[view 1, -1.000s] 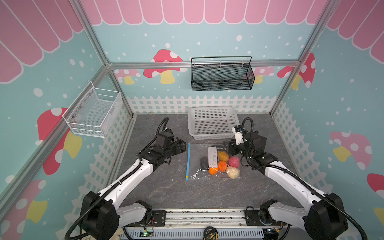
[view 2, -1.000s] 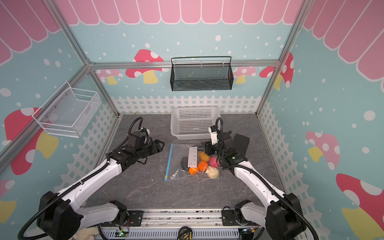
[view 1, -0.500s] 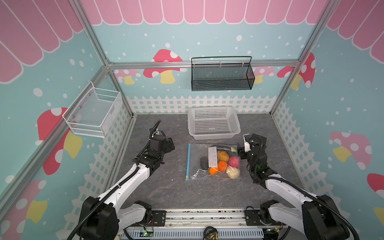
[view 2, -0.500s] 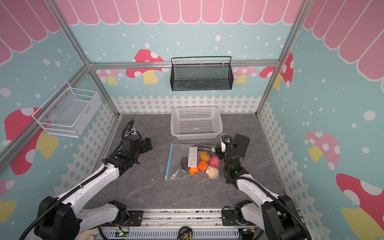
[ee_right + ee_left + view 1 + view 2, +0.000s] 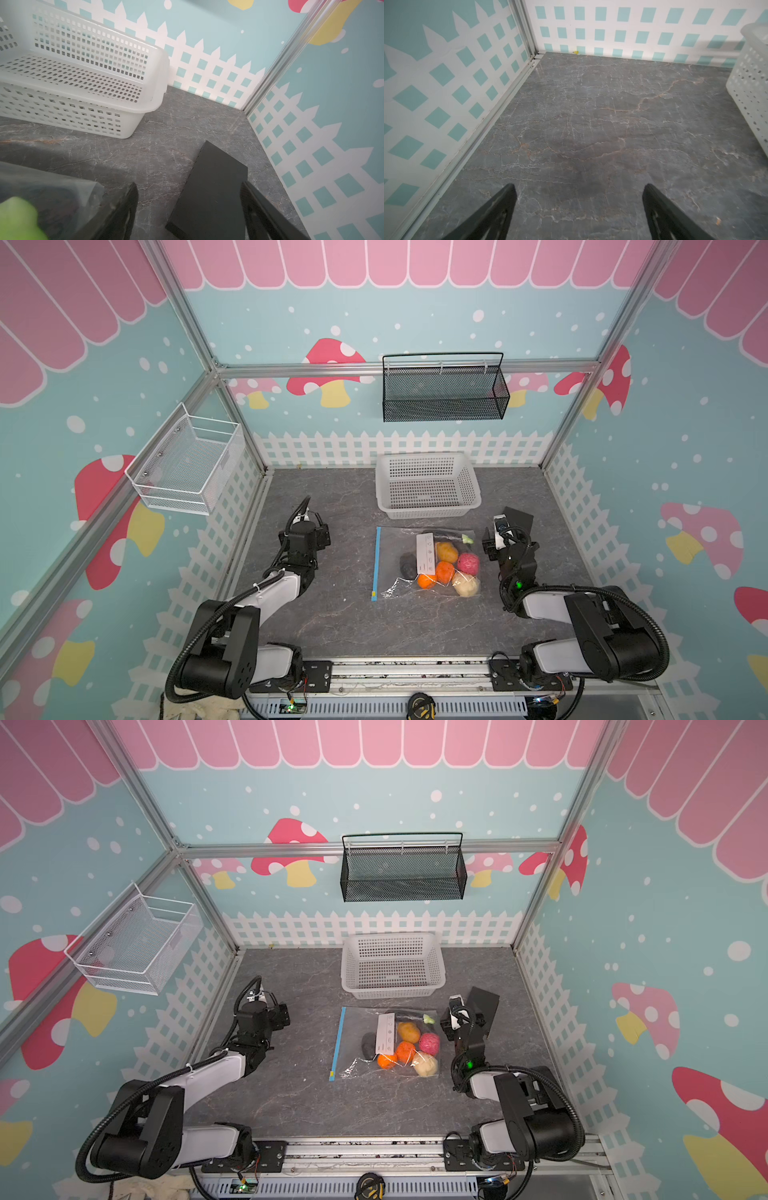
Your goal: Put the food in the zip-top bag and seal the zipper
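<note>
The bag (image 5: 390, 547) lies flat mid-table, just near of the white basket (image 5: 428, 512). It is clear and crinkly, with a white label and a blue zipper (image 5: 377, 560) along its left edge, yellow tab at the near end. The food (image 5: 445, 571) sits inside, toward the right: black, yellow-orange, pink-red, cream and two orange pieces, with a green-tipped one at the far side. My left gripper (image 5: 579, 187) stands well left of the bag and my right gripper (image 5: 189, 184) just beside its far right corner, both with jaws spread wide and holding nothing.
</note>
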Robot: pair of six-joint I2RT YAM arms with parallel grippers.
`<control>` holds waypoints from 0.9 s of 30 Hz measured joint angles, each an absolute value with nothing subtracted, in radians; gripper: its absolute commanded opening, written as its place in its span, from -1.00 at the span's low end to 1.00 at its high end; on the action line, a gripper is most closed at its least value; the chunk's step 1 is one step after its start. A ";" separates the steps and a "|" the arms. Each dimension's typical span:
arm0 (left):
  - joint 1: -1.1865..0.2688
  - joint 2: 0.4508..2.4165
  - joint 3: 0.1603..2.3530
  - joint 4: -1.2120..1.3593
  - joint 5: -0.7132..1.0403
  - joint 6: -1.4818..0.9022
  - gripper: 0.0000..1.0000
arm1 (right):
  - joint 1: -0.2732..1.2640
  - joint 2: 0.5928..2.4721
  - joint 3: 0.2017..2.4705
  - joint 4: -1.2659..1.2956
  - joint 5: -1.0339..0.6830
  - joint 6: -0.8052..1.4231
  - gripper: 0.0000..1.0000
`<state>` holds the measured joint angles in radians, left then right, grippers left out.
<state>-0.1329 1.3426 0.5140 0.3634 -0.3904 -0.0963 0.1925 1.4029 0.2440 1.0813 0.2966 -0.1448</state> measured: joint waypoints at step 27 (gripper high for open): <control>-0.058 1.484 0.449 0.694 -0.145 -0.019 0.81 | 0.051 1.519 0.174 1.306 0.157 -0.047 0.62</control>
<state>-0.0578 1.4841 0.4492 0.6945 -0.1448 -0.0185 0.0513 1.5192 0.1741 1.3060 0.1570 -0.0467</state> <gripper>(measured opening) 0.907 0.812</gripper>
